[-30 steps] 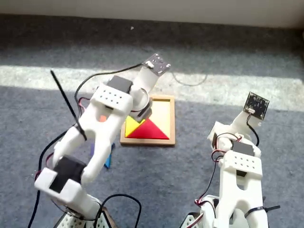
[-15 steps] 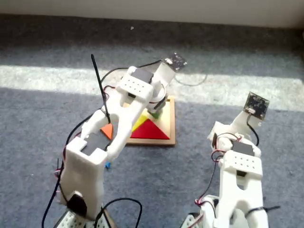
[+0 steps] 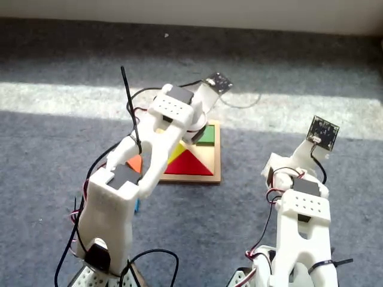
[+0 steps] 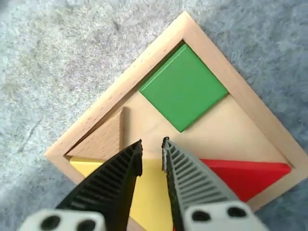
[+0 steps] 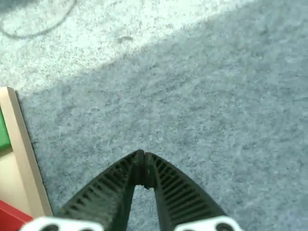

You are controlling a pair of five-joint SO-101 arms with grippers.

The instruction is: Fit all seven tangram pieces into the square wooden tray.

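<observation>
Grey carpet, a sunlit band and a loose cord

A grey carpet (image 3: 239, 203) covers the whole floor. A bright band of sunlight (image 3: 48, 98) crosses it from side to side. A thin dark cord (image 3: 239, 106) lies curved in that light. A pale wall (image 3: 239, 12) runs along the far edge, with a small white speck (image 3: 166, 36) on the carpet near it

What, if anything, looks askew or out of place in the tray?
Nothing stands out: the green square piece lies flat in a corner of the square wooden tray, squared to its rim.
</observation>
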